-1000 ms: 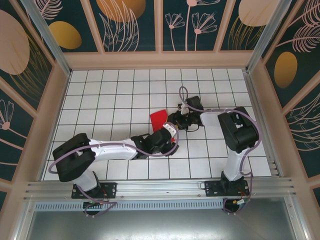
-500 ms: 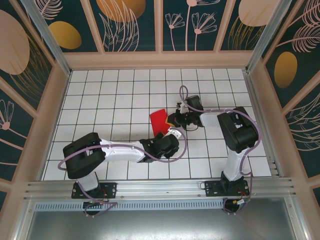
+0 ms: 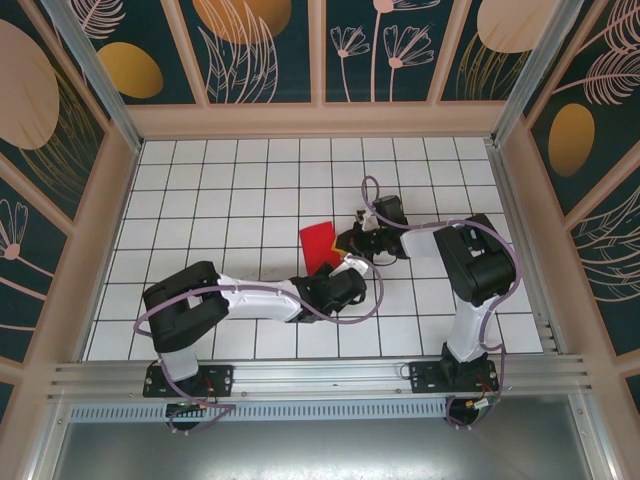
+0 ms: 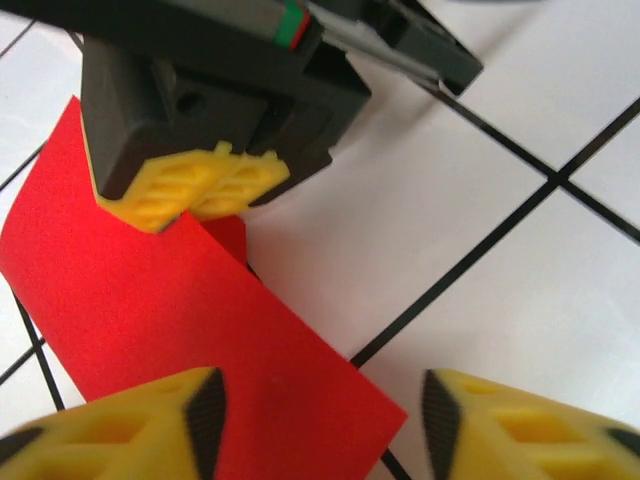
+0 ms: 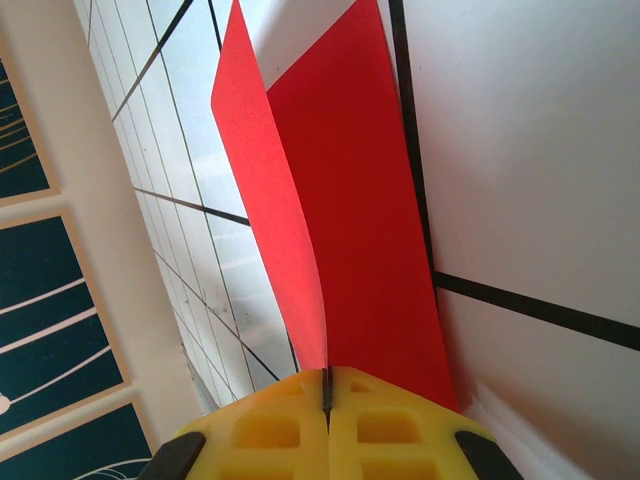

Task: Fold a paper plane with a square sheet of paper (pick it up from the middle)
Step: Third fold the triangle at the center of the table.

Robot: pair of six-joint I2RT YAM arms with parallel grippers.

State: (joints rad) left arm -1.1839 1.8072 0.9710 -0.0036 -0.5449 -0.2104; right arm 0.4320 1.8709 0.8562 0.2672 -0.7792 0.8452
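Observation:
The square sheet of paper [image 3: 318, 243] is bright red and lies folded in two layers on the white tiled table [image 3: 220, 190]. My right gripper [image 3: 350, 243] is shut on the paper's right edge, low over the table. In the right wrist view the paper [image 5: 340, 200] runs away from the closed gripper [image 5: 327, 392], its upper layer curling up. In the left wrist view the near corner of the paper [image 4: 150, 300] lies between the spread fingers of my left gripper [image 4: 320, 430]. The right gripper's yellow fingertips [image 4: 190, 185] pinch the far edge.
Both arms meet at the table's middle, the left forearm [image 3: 260, 295] lying low across the front tiles. Wooden-framed patterned walls [image 3: 320, 50] close in the back and both sides. A metal rail [image 3: 320, 380] runs along the near edge.
My right gripper has shut on the paper's edge. The left arm has swung right and forward, bringing its gripper up to the paper's near corner, and its jaws have narrowed somewhat.

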